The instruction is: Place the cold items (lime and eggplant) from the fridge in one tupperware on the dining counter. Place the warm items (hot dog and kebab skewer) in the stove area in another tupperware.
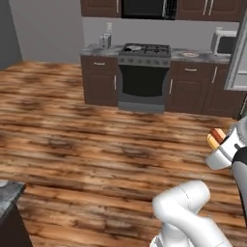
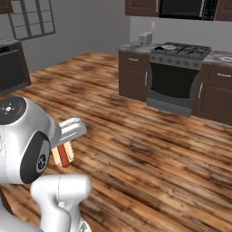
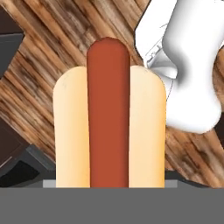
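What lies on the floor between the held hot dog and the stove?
Bare wooden floor between hot dog and stove, in the left base view.

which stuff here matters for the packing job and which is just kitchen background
Belongs to the job:
- hot dog, red sausage in a pale bun, held in the gripper

Just around:
- black gas stove with oven
- white microwave on the counter
- dark brown cabinets
- wooden plank floor

Arm's folded up tight over the base, elbow bent low and the wrist raised beside it. The gripper is clamped around a hot dog, jaws spread wide on the bun's sides, holding it up in the air above the wood floor.
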